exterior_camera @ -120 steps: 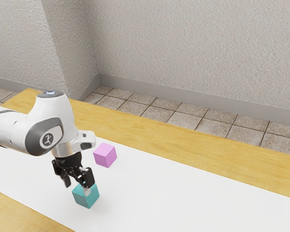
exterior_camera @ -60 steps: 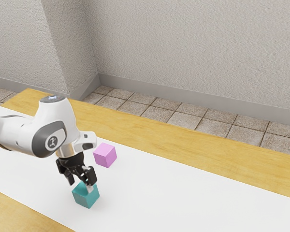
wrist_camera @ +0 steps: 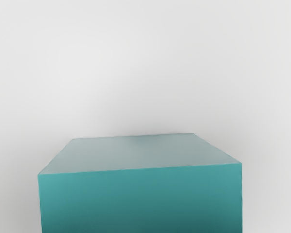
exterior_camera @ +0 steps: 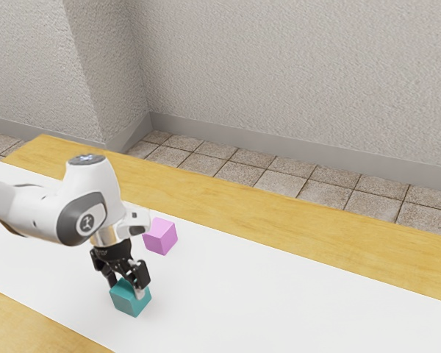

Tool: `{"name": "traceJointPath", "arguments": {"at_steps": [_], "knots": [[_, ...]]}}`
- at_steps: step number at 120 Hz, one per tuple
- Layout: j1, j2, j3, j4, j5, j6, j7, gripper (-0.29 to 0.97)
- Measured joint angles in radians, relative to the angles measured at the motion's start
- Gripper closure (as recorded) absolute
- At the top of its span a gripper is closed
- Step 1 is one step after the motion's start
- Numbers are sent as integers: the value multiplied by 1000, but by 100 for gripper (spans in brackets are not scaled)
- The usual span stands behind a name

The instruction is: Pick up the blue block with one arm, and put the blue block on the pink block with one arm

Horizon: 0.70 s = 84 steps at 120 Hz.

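Two blocks on the white desk (exterior_camera: 294, 294) in the exterior view: one blue block (exterior_camera: 130, 301), one pink block (exterior_camera: 159, 236) near it, apart, with nothing between. One gripper (exterior_camera: 129, 284), fingers spread, straddling the blue block's top. Wrist view: blue block (wrist_camera: 140, 194) just under the hand.

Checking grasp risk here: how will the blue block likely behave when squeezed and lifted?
The blue block looks like a rigid cube with flat sides, so it probably keeps its shape between the jaws. Sitting flat on the white table, it seems unlikely to roll or tip. Its smooth faces might slip under a light grip.
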Motion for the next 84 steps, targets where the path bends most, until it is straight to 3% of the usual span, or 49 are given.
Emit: {"name": "traceJointPath", "arguments": {"at_steps": [24, 84], "knots": [[-1, 36, 0, 12, -1, 17, 6, 9], [-4, 57, 18, 19, -7, 7, 11, 26]]}}
